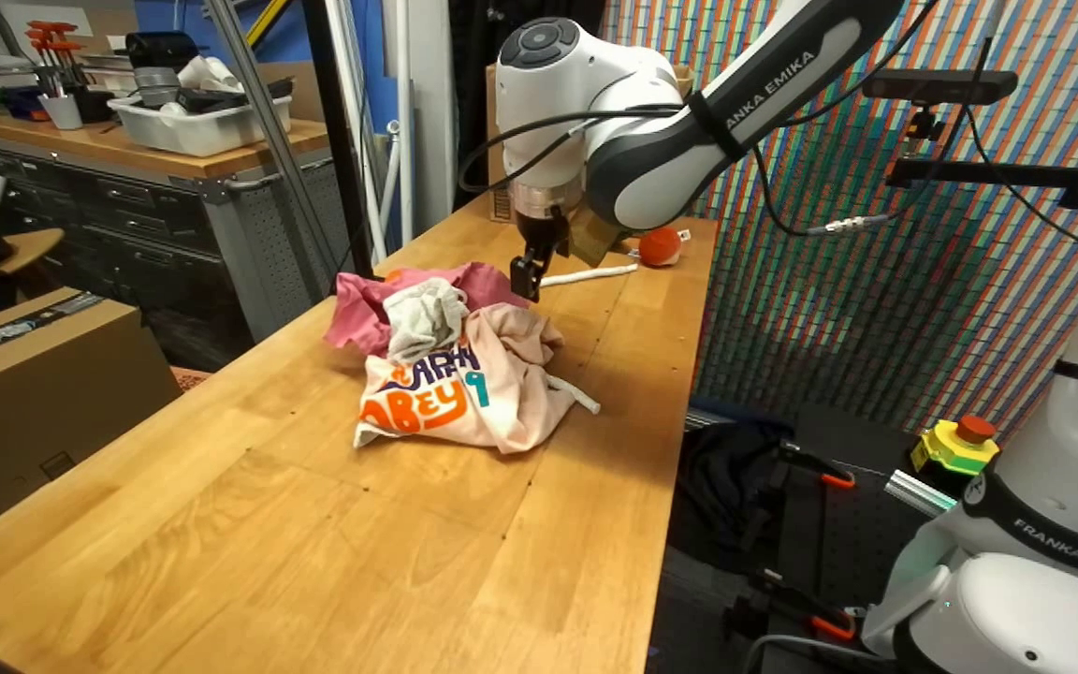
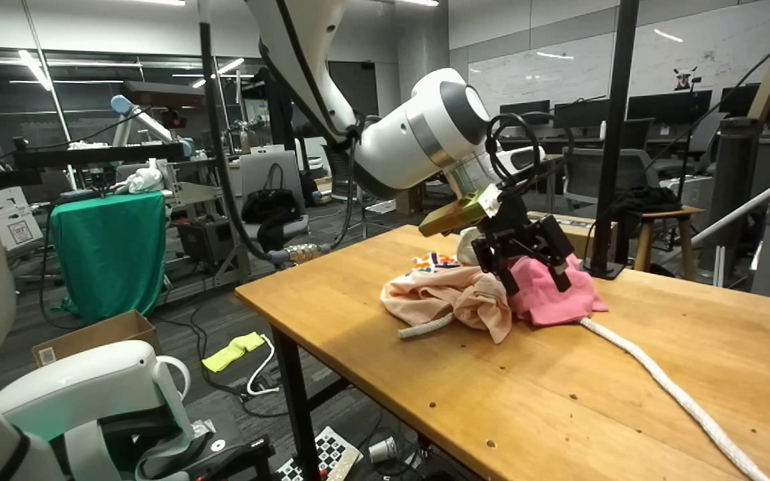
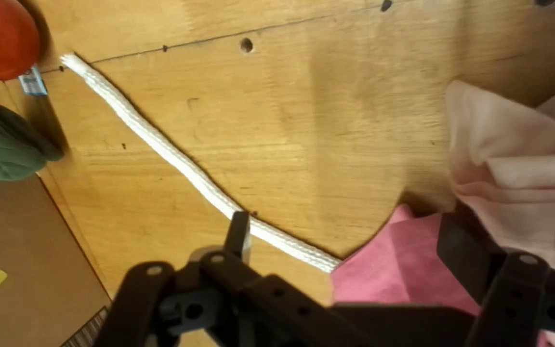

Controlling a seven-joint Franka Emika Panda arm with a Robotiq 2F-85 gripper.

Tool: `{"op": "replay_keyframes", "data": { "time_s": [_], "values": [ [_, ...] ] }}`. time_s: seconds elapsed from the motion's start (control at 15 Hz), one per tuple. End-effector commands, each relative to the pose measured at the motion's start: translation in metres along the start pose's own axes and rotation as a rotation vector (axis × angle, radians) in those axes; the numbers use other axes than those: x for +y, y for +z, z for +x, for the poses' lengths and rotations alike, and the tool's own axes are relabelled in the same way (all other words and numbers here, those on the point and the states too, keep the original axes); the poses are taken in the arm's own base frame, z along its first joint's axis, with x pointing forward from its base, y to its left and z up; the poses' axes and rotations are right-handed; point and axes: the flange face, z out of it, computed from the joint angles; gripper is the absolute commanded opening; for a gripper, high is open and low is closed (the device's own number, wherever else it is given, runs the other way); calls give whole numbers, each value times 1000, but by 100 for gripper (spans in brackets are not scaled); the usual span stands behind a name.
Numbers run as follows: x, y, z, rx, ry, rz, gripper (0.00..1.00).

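- Gripper (image 2: 537, 283): right of centre in an exterior view, fingers pointing downward. Jaws stand wide apart; nothing seen gripped between them.
- Pink cloth (image 3: 403, 265): item nearest the gripper. Located right of centre in the lower half of the wrist view, partly covered there by a finger. Contact with the fingertips cannot be determined.
- Peach cloth (image 1: 502, 384): crumpled, printed with orange, purple and teal characters; centre of an exterior view, below the pink cloth in that frame.
- Off-white cloth (image 1: 427, 316): bunched, between the pink and peach cloths, same frame.
- White rope (image 3: 178, 161): runs diagonally from upper left of the wrist view to the edge of the pink cloth.
- Rope end (image 1: 579, 393): emerges at the right side of the peach cloth. Whether it belongs to the same rope cannot be told.
- Red round object (image 3: 0, 38): upper left corner of the wrist view, near the rope's tip.
- Cardboard box (image 3: 27, 241): lower left of the wrist view, bearing a yellow label.
- Wooden table (image 1: 314, 524): supports the cloths.
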Motion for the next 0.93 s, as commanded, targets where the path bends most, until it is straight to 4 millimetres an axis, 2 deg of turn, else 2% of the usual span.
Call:
{"op": "replay_keyframes", "data": {
  "time_s": [0.0, 0.4, 0.87],
  "values": [
    [-14, -22, -6, 58, -80, 56, 100],
    [-24, -28, 9, 147, -132, 91, 100],
    [-23, -13, 31, 212, -109, 104, 100]
  ]
}}
